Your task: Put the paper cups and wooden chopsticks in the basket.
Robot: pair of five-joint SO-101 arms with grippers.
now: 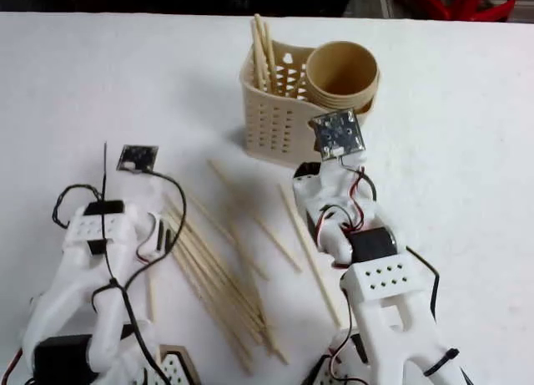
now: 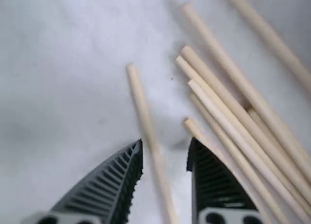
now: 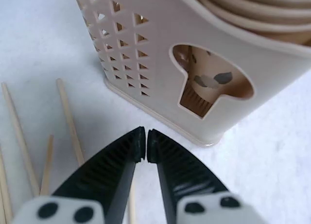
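Straddling lone chopstick (image 2: 146,122) lying lengthwise between them, left jaws apart; right jaws together, empty, beside basket (image 3: 160,25).

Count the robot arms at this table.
2. The left arm is by the chopstick pile, the left end effector open astride one chopstick. The right arm faces the basket, the right end effector shut. No other seems hidden.

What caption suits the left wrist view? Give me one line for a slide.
Open left gripper straddles one wooden chopstick beside the loose pile.
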